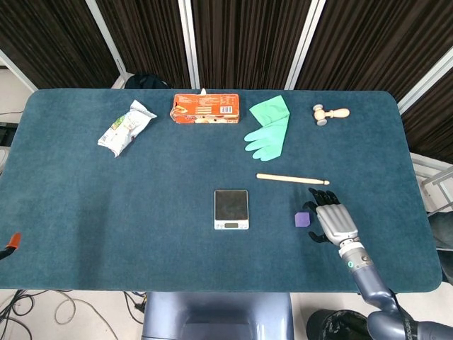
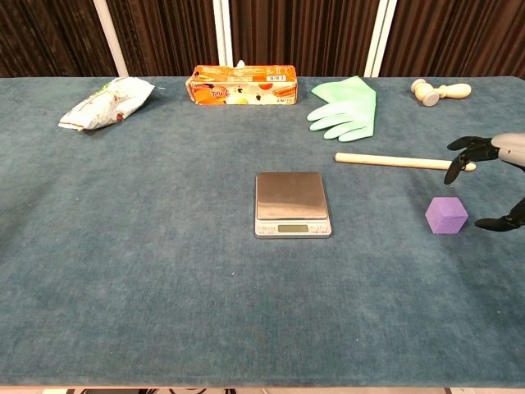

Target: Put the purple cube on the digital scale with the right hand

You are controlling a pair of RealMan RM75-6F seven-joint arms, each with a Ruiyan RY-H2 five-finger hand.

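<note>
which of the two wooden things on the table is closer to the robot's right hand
The long wooden stick, lying just beyond the right hand. The small wooden mallet sits at the table's far edge.

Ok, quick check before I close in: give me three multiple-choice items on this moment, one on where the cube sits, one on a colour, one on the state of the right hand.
1. Where is the purple cube?
A. on the scale
B. on the table, right of the scale
C. beside the orange box

2. What colour are the gloves?
A. green
B. yellow
C. white

3. What is the right hand doing?
A. lifting the cube
B. pressing on the scale
C. open beside the cube, holding nothing

Answers:
1. B: the cube rests on the table cloth, well apart from the scale, whose plate is bare.
2. A: both views show mint green gloves near the far edge.
3. C: in the chest view the fingers are spread just right of the cube, which still sits on the table; any contact is too fine to tell.
</note>
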